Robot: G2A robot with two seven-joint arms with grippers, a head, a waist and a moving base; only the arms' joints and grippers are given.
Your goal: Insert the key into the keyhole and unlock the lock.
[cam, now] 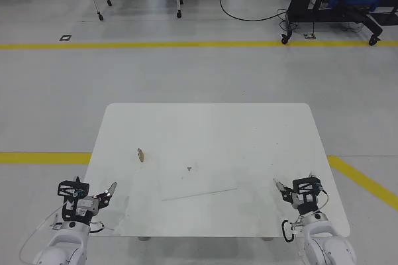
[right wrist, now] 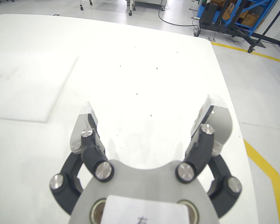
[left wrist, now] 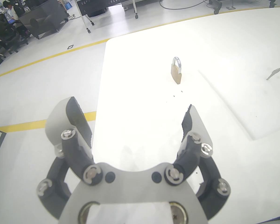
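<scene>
Your left end effector (left wrist: pixel 130 108) and right end effector (right wrist: pixel 148 103) hung spread and empty at the near corners of the counter (cam: pixel 251 126). The lock (left wrist: pixel 176 71) stood upright toward the left side; the key (left wrist: pixel 273 73) stood upright on a white sheet (cam: pixel 199 185) near the middle, apart from the lock.

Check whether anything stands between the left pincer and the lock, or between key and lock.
Nothing visible does. Only bare table separates the open left pincer from the upright lock; between key and lock, only a flat sheet.
</scene>
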